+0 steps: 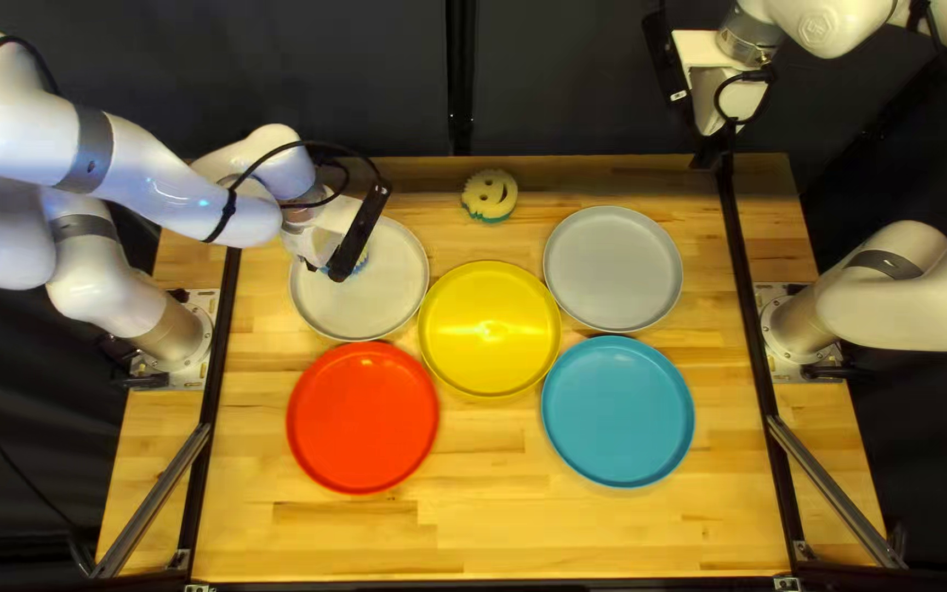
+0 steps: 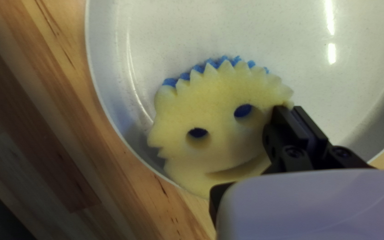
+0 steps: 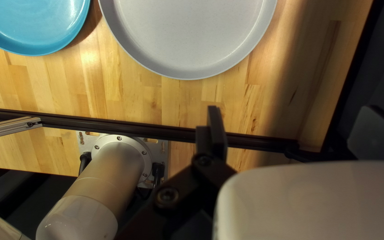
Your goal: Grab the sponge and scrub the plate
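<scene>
**Blue-backed sponge at the white plate, left gripper on its edge**

So the sponge (image 2: 214,98) is at the white plate (image 1: 391,291), the one at the left of the top left view. Its yellow smiley face is turned up at the left wrist camera, with the blue layer underneath. It's basically round, so no real long axis to call. The spiky hair side points ahead, away from the left gripper (image 1: 326,228), and the mouth side is nearest it. In the left wrist view the mouth-side edge overlaps the plate's rim; can't tell if it's lifted off the plate at all.

That gripper's fingers are close together, pinching the sponge's side edge just beyond one eye. The left arm (image 1: 145,175) reaches in from its base at the left edge, bends at the wrist and angles down over the plate.

The right arm (image 1: 901,291) goes up across the top edge of the view, with the right gripper (image 1: 712,148) hanging near the far right corner of the surface (image 1: 605,537). Its fingers are spread with nothing between them. The grey plate (image 3: 190,40) lies ahead of it, blue plate (image 3: 36,26) beside that.

Second smiley sponge (image 1: 490,195), green-backed, sits near the far edge, beyond the yellow plate (image 1: 490,329).
</scene>
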`<action>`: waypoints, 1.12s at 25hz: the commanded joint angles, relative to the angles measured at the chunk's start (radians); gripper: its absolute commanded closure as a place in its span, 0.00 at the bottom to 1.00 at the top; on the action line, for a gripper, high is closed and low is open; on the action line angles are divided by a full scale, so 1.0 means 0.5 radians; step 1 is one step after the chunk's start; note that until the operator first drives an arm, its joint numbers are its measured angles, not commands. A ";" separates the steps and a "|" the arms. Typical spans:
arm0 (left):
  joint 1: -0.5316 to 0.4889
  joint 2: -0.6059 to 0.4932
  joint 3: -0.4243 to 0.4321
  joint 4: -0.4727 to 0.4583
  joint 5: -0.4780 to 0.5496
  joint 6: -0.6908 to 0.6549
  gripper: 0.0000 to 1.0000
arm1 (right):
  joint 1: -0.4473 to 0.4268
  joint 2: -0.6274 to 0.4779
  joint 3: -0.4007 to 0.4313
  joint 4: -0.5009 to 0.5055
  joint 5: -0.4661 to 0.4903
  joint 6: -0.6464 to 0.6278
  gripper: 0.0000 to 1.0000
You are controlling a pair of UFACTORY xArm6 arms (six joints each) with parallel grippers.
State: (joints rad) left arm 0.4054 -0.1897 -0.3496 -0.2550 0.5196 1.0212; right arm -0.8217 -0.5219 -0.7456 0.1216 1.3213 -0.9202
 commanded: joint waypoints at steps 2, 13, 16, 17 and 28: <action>-0.139 0.134 -0.118 -0.003 -0.078 -0.085 1.00 | 0.000 0.000 0.000 0.000 0.000 0.000 0.00; -0.246 0.024 0.000 0.035 -0.122 -0.160 1.00 | 0.000 0.000 0.000 0.000 0.000 0.000 0.00; -0.176 -0.122 0.156 0.047 -0.098 -0.124 1.00 | 0.000 0.000 0.000 0.000 0.000 0.000 0.00; -0.141 -0.205 0.236 0.054 -0.078 -0.114 1.00 | 0.000 0.000 0.000 0.000 0.000 0.000 0.00; -0.095 -0.465 0.380 0.135 0.080 -0.218 1.00 | 0.000 0.000 0.000 0.000 0.000 0.000 0.00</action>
State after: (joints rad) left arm 0.3579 -0.4134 -0.1591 -0.1957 0.5504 0.9222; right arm -0.8217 -0.5219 -0.7456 0.1216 1.3213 -0.9202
